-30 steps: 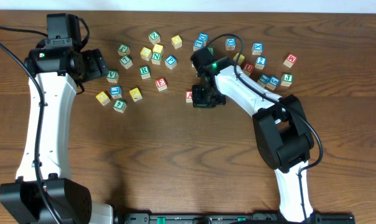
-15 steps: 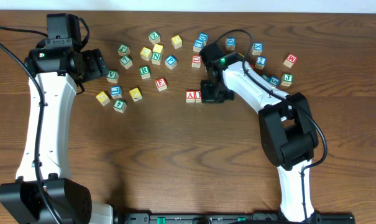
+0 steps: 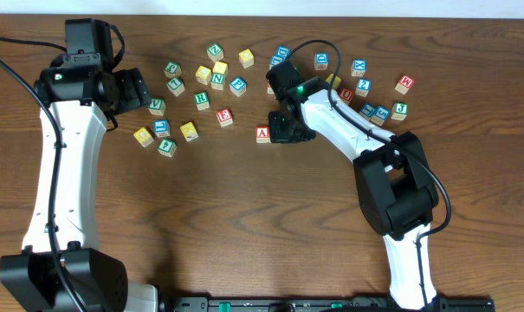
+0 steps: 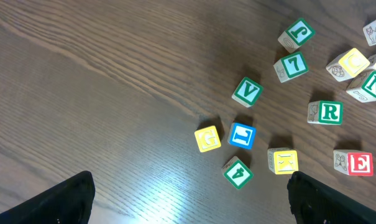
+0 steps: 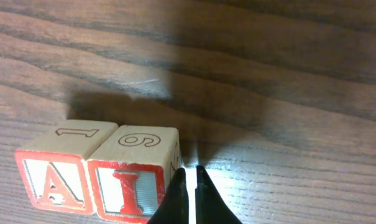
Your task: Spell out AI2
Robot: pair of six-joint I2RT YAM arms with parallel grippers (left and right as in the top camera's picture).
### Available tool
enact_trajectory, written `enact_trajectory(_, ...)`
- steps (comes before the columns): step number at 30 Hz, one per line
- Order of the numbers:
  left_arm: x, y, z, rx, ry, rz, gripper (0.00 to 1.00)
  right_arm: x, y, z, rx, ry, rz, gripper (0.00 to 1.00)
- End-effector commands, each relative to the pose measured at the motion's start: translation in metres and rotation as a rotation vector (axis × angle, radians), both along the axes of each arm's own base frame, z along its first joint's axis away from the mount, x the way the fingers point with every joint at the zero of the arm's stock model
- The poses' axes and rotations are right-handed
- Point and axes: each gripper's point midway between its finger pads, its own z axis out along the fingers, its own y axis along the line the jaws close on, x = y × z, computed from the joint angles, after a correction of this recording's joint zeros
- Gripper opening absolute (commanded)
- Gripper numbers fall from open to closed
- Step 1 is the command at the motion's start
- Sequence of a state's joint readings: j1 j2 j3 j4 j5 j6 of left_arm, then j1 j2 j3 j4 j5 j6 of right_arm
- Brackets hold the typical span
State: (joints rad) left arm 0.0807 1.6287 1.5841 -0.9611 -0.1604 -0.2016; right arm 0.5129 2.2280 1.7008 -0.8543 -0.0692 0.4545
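Three task cubes noted on dark brown wood-grain surface [image 3: 244, 225], matte with paler streaks; a pale strip [image 3: 331, 7] runs along the 12 o'clock edge. A cube [image 3: 262, 133] sits near centre, with I cube [image 5: 135, 180] touching its 3 o'clock face. Both are square-edged wood with pale faces and red letters. 2 cube [image 3: 363, 86] lies apart in the scatter toward 2 o'clock. Right jaws pressed together, empty, tips just beside the I cube's 3 o'clock side. Left jaws spread wide, empty, toward 10 o'clock
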Motion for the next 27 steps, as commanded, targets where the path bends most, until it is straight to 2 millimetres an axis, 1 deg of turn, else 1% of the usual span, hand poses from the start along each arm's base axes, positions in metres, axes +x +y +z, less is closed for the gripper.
enact_trajectory(1, 0.002, 0.003, 0.012, 0.015, -0.028, -0.001, 0.98, 0.007, 0.006, 0.019, 0.013, -0.051, 0.018, 0.01)
enact_trajectory(7, 0.002, 0.003, 0.012, 0.015, -0.028, -0.001, 0.97, 0.004, 0.008, 0.018, 0.017, -0.043, 0.013, 0.01)
enact_trajectory(13, 0.002, 0.003, 0.012, 0.015, -0.028, -0.001, 0.98, 0.000, 0.016, 0.018, 0.017, -0.043, 0.030, 0.01)
enact_trajectory(22, 0.002, 0.003, 0.012, 0.015, -0.028, -0.001, 0.98, 0.000, 0.016, 0.018, 0.019, -0.042, 0.019, 0.01)
enact_trajectory(27, 0.002, 0.003, 0.012, 0.015, -0.028, -0.001, 0.98, 0.003, 0.018, 0.020, 0.028, -0.056, 0.018, 0.01)
